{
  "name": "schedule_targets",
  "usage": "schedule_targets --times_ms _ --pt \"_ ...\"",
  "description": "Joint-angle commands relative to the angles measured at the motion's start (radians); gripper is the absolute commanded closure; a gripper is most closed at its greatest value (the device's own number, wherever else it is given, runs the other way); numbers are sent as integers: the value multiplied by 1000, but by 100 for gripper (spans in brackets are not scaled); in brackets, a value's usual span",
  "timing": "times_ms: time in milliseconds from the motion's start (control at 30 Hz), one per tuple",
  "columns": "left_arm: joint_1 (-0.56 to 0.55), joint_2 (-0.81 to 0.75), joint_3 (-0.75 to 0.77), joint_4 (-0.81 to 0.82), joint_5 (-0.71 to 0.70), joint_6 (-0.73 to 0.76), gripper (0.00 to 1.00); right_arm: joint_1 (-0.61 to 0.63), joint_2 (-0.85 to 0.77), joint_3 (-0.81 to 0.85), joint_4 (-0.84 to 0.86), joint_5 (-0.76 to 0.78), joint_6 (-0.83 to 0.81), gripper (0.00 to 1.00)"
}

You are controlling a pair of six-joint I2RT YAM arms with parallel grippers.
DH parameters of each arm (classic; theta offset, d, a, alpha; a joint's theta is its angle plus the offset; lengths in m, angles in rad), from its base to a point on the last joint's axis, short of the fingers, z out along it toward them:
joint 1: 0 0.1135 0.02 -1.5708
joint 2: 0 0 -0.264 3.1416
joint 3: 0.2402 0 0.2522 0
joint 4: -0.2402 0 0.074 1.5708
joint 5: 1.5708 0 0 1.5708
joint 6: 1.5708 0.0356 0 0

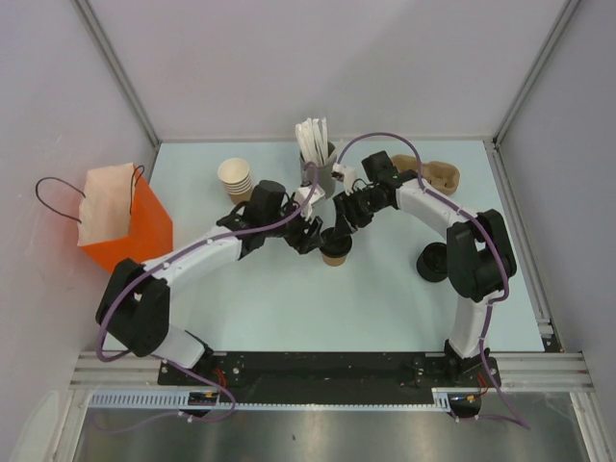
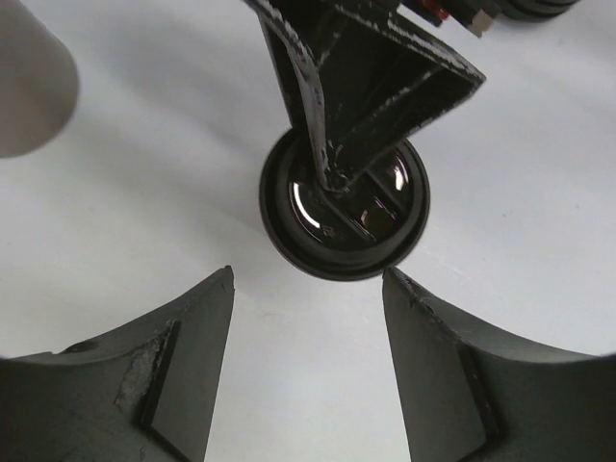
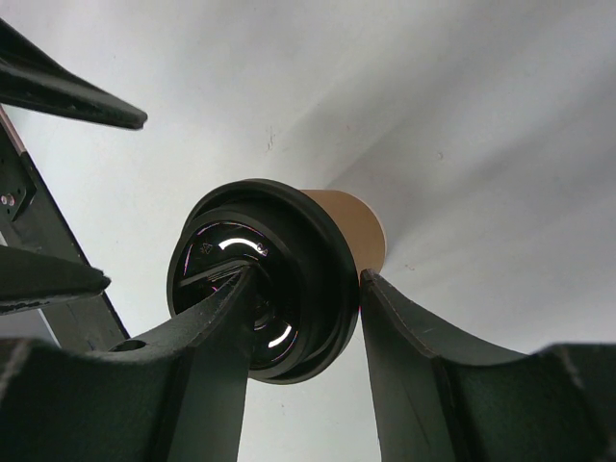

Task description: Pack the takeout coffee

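Observation:
The takeout coffee, a small tan paper cup (image 1: 335, 257) with a black lid (image 1: 334, 243) on top, stands upright mid-table. In the right wrist view the cup's tan wall (image 3: 354, 223) shows behind the lid (image 3: 308, 250). My right gripper (image 1: 339, 234) (image 3: 308, 273) is part open around the lid's rim, one finger in the lid's recess and the other outside the rim. My left gripper (image 1: 310, 234) (image 2: 308, 275) is open and empty, just left of the cup. The lidded cup (image 2: 289, 226) lies ahead of its jaws, apart from them.
An orange bag (image 1: 135, 223) with white paper stands at the left. A stack of brown cups (image 1: 236, 178) and a grey cup of white sticks (image 1: 316, 154) stand at the back. A brown cardboard carrier (image 1: 438, 174) is back right. Spare black lids (image 1: 430, 262) lie at the right.

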Motion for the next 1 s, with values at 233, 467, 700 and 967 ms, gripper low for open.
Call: schedule_targets --times_ms 233,467,700,967 --pt "-115 -45 -62 93 -375 158 33 -4 80 -54 -38 185 -57 50" --pt "-140 -149 -113 188 -577 411 34 -5 79 -54 -43 188 -62 50" --pt "-152 -247 31 -98 -837 671 35 -2 85 -56 -47 194 -76 50" --pt "-273 -485 -205 23 -800 864 35 -16 75 -56 -47 212 -85 50"
